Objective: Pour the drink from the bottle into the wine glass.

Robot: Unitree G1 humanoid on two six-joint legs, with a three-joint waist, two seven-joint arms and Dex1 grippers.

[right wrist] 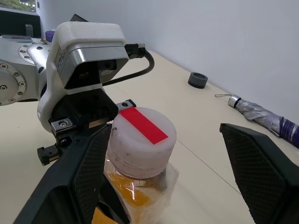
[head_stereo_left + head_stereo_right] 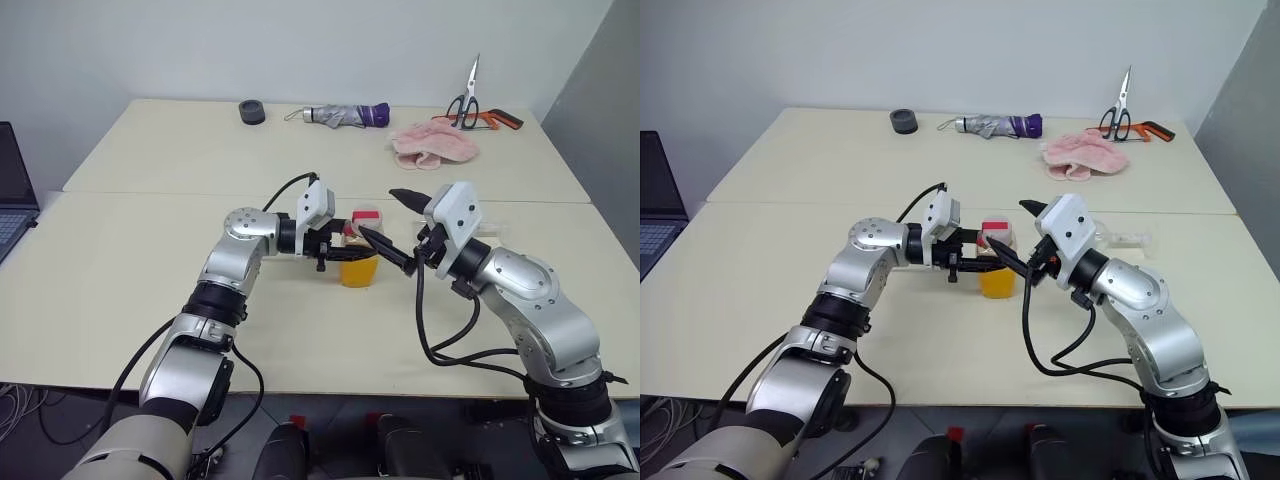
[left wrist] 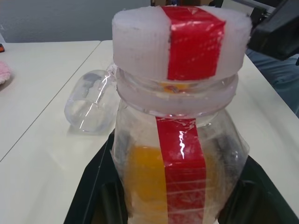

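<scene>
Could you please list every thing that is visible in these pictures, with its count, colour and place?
bottle: 1, clear with red stripe and white-red cap, table centre
drink: orange-yellow, inside bottle
wine glass: 1, clear, lying on its side right of bottle
black ring: 1, far table
folded umbrella: 1, grey and purple, far table
pink cloth: 1, far table, right
scissors: 1, black handles, behind cloth
laptop: 1, dark, left edge
table: cream
left end effector: shut on bottle
right end effector: open, around cap
</scene>
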